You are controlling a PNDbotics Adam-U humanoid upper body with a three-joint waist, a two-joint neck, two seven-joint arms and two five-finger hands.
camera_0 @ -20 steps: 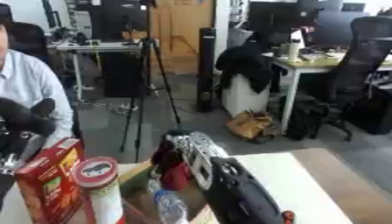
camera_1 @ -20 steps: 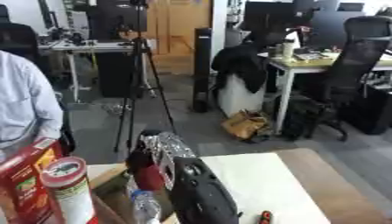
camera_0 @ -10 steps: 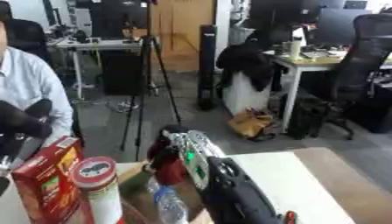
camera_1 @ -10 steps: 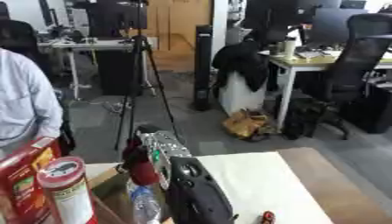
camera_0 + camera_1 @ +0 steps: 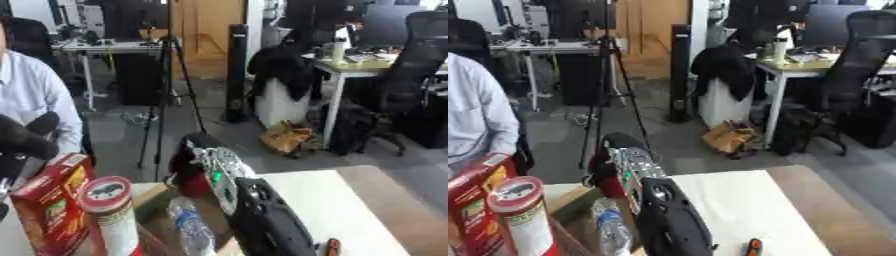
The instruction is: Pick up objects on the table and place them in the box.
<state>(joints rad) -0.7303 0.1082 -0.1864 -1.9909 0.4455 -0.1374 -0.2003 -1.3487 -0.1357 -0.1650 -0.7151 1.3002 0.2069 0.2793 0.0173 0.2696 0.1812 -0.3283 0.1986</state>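
Observation:
My right arm runs from the bottom edge up across the table, and my right hand hangs over the open cardboard box at the lower left. Seen from behind, the hand seems curled on a dark red thing just above the box; its fingers are mostly hidden. Standing in the box are a red carton, a tall can with a red lid and a clear water bottle. A black shape at the left edge may be my left hand; its form is unclear.
A small orange thing lies on the white table top right of my arm. A wooden strip edges the table on the right. A person in a pale shirt sits behind the box. A tripod, desks and chairs stand beyond.
My right hand with the dark red thing has shifted slightly left over the box. The things in the box have not moved.

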